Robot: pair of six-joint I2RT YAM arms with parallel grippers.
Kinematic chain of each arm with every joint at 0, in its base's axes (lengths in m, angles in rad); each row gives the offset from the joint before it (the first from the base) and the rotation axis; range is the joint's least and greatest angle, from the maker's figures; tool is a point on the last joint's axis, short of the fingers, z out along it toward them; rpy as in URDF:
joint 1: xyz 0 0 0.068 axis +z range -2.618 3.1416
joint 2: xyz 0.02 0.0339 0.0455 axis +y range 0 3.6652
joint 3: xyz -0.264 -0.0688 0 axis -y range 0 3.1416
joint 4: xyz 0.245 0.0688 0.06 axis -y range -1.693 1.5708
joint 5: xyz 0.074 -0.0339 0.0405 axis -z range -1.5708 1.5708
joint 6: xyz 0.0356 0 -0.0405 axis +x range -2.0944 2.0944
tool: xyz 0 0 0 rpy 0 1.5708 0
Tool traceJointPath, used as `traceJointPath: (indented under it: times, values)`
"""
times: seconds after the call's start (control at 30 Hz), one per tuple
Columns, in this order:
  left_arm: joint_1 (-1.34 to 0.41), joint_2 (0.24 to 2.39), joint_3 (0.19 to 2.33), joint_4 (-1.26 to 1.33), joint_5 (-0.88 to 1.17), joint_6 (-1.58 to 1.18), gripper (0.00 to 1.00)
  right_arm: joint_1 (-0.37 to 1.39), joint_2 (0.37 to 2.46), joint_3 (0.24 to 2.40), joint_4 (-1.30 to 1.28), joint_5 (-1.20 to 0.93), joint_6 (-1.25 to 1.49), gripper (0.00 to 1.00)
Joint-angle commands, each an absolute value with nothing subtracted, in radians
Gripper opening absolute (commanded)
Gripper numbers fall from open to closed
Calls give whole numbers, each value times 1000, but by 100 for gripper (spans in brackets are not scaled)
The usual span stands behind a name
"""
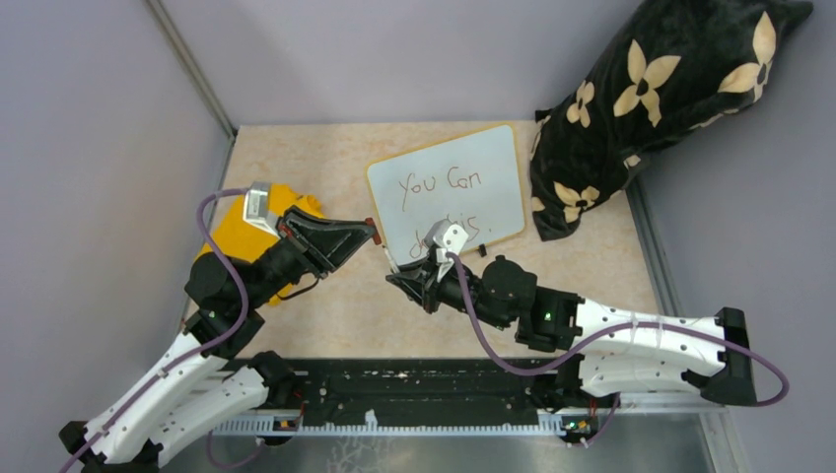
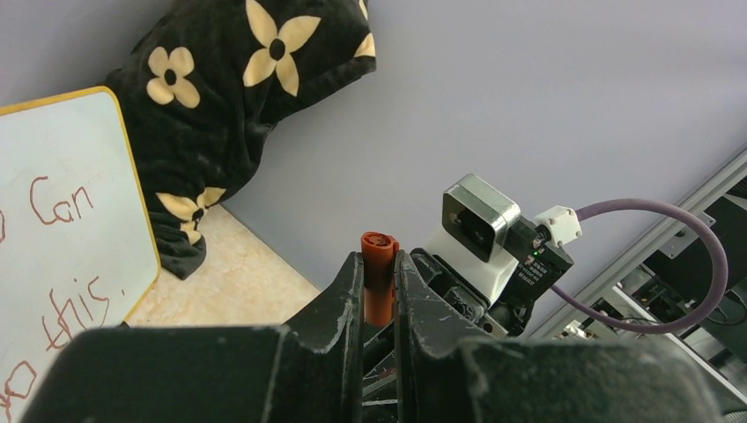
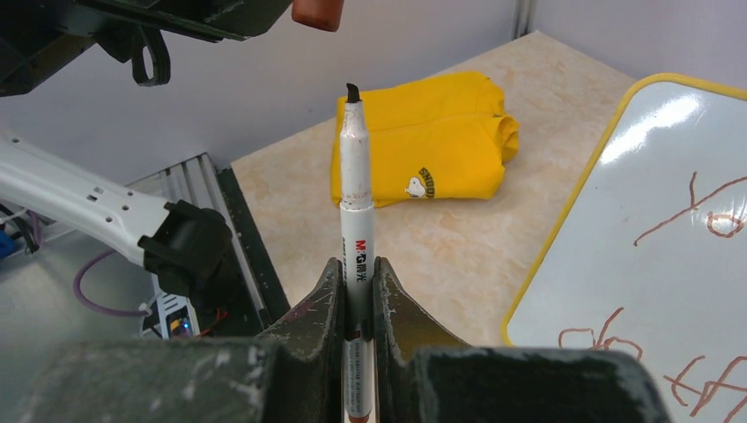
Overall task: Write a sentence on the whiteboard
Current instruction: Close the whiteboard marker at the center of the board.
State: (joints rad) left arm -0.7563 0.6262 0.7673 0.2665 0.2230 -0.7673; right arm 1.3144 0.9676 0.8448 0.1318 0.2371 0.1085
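The whiteboard (image 1: 449, 150) stands propped up at the middle back, white with a yellow rim. The sentence (image 1: 439, 184) reads "You Can" in thin reddish-brown strokes. Its second line is partly hidden under my right arm, and "this" shows in the left wrist view (image 2: 75, 310). My right gripper (image 3: 358, 264) is shut on a white marker (image 3: 357, 194) with its dark tip (image 3: 352, 92) bare and pointing at the left gripper. My left gripper (image 2: 379, 257) is shut on the orange marker cap (image 2: 379, 275). The cap (image 3: 319, 12) hangs just above and left of the tip. Both grippers meet off the whiteboard's near left corner (image 1: 383, 251).
A folded yellow cloth (image 1: 258, 225) lies left of the whiteboard, under my left arm. A black pillow with cream flowers (image 1: 656, 94) leans in the back right corner, touching the whiteboard's right edge. Grey walls close the sides and back. A black rail (image 1: 414, 389) runs along the near edge.
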Motion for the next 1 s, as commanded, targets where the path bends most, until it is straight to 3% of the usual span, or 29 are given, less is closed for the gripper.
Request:
traceJointPath:
  times: [0.0, 0.97]
  values:
    - [-752, 620, 754, 293, 241, -757, 0, 1311, 940, 880, 169, 200, 121, 0]
    - [-752, 618, 743, 277, 254, -746, 0, 1310, 930, 904, 166, 188, 124, 0]
